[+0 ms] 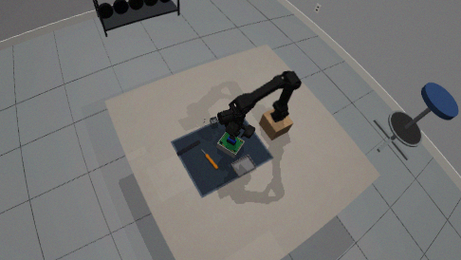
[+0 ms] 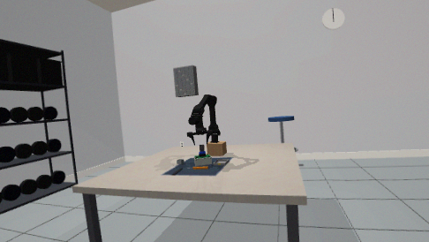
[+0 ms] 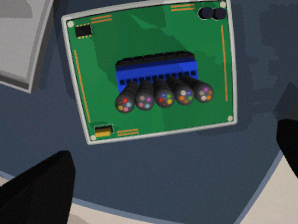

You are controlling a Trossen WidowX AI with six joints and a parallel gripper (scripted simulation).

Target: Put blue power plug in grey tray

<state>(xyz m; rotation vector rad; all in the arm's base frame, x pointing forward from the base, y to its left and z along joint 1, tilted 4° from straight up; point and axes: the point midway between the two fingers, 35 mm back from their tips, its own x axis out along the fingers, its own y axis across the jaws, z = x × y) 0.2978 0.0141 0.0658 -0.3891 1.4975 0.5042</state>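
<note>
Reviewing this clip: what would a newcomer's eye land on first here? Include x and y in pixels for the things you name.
Probably the black arm [image 1: 256,97] [image 2: 212,112], rising from a wooden block [image 1: 276,127] [image 2: 217,148] on the pale table, its open end effector [image 2: 199,142] above the green circuit board [image 1: 227,146] [image 3: 165,40]. Up close, the blue plug [image 1: 231,140] [image 2: 202,154] [image 3: 157,73] stands out mid-board, with five dark cables. The orange screwdriver [image 1: 212,161] [image 2: 200,168] is bright against the dark mat [image 1: 204,182] [image 2: 169,171] [image 3: 165,170].

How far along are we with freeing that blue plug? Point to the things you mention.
Only the approach looks done: the open gripper [image 2: 199,140] [image 3: 178,147] hovers above the circuit board [image 1: 225,146] [image 2: 203,162] [image 3: 170,45]. Nothing is in hand. The blue plug [image 1: 231,140] [image 2: 202,154] [image 3: 157,74] sits in its socket; gripping, loosening, placing in the grey tray [image 1: 244,165] [image 2: 222,162] [image 3: 22,42], releasing and clearing remain.
</note>
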